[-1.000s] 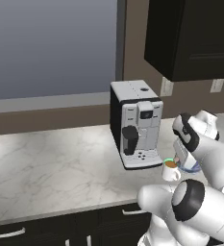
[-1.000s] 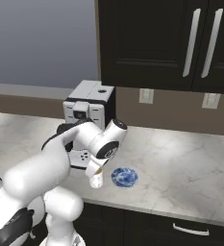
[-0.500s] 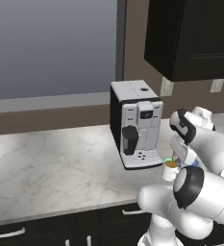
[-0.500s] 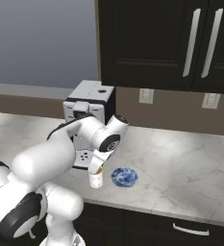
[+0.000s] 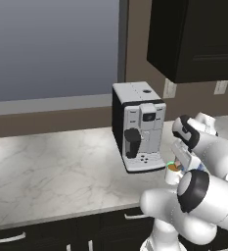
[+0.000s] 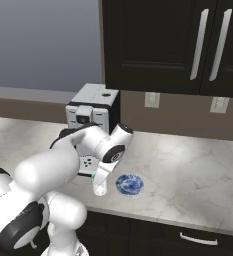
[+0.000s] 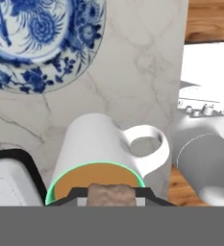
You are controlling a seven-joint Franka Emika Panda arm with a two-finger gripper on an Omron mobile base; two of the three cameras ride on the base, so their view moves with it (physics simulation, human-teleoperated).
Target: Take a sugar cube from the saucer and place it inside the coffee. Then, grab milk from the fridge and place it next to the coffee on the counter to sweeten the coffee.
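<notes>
Gripper clamped on a brown sugar cube, directly above the coffee. Coffee stands on the counter between the coffee machine and the saucer.

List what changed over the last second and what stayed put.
The arm's elbow swung across while the gripper stayed shut on the sugar cube, directly over the coffee; nothing was let go. The coffee, the saucer beside it and the coffee machine stayed where they were on the counter.
</notes>
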